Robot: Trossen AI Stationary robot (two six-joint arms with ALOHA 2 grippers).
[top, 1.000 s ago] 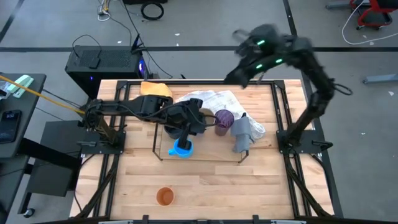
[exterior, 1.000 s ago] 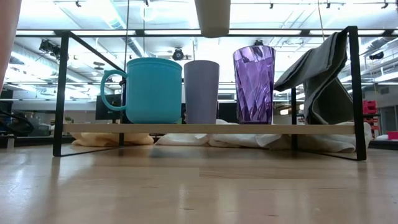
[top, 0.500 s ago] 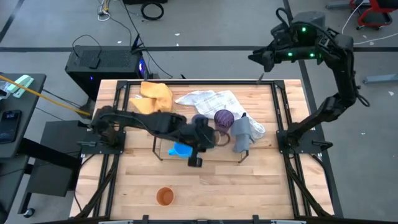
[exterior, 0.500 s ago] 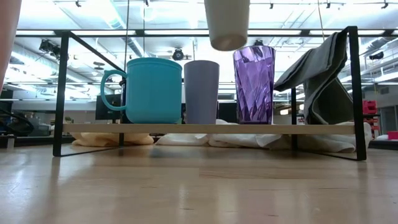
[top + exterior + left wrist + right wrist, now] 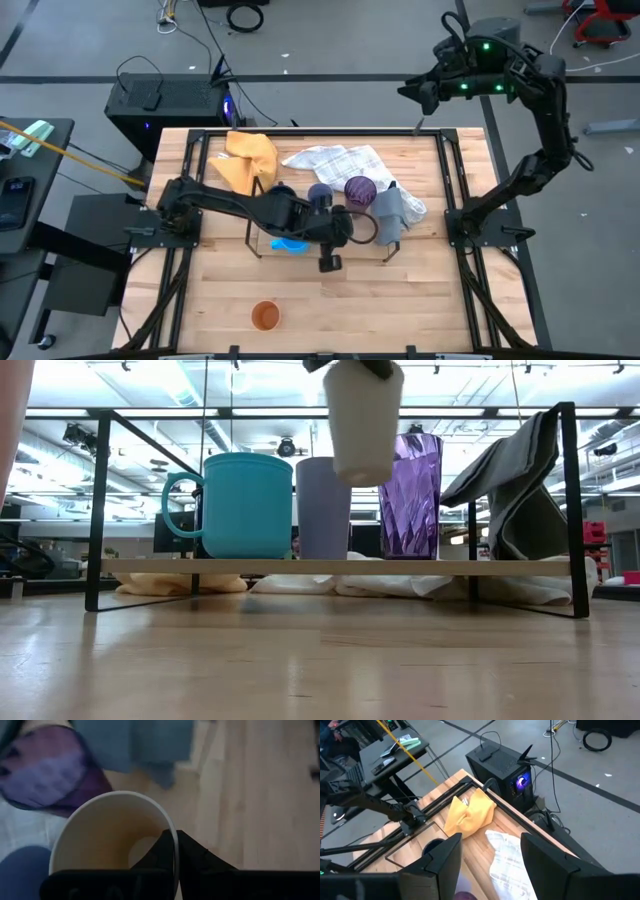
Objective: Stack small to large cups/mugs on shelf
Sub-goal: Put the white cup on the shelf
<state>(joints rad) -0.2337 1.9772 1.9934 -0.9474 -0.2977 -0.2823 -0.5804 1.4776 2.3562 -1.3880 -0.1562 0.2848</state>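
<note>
Tan cup (image 5: 363, 422), light and rigid, pinched at rim by left gripper (image 5: 175, 851) jaws; right gripper (image 5: 490, 857) jaws wide, empty.

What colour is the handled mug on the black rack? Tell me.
Teal-blue mug, clearest in the low view.

Shelf (image 5: 330, 567): black rod rack with a pale board carrying, left to right in the low view, a bright blue mug (image 5: 243, 506) with its handle pointing left, a pale lavender-blue cup (image 5: 322, 510) and a faceted purple cup (image 5: 412, 497), all upright. Tan cup (image 5: 363, 420) is in the air, pinched at the rim, just in front of the lavender/purple pair. Orange cup (image 5: 265, 316) stands alone near the table's front edge, well apart.
</note>
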